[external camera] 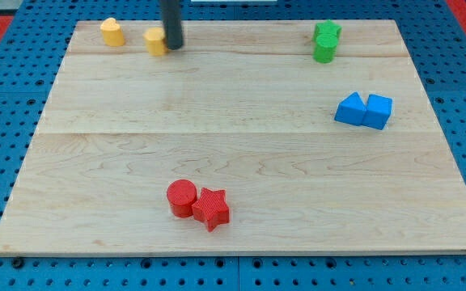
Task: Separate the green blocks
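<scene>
Two green blocks touch each other at the view's top right: a green star (328,31) behind and a green cylinder (324,51) in front of it. My tip (172,46) is far to their left, near the view's top edge, right against the right side of a yellow block (155,40).
A yellow heart-like block (112,32) sits at the top left. A blue triangle (349,108) and a blue cube (377,111) touch at the right. A red cylinder (182,197) and a red star (211,208) touch near the bottom. The wooden board (241,162) lies on a blue pegboard.
</scene>
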{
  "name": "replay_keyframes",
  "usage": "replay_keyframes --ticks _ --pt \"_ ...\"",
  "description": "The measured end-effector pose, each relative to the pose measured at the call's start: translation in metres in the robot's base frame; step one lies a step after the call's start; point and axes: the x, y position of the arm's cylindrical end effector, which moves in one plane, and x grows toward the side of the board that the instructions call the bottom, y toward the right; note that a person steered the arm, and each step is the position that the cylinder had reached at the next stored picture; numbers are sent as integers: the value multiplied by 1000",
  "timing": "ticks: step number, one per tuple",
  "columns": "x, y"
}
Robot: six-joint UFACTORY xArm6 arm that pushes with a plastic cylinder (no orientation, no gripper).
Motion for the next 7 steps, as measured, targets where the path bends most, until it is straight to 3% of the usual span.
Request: replay_keyframes --ticks 1,2,3,4,6,7 --pt "-10 -14" --pt "-12 66" --pt "-40 162" --pt "-48 215" --pt "-45 390" --pt "-28 353"
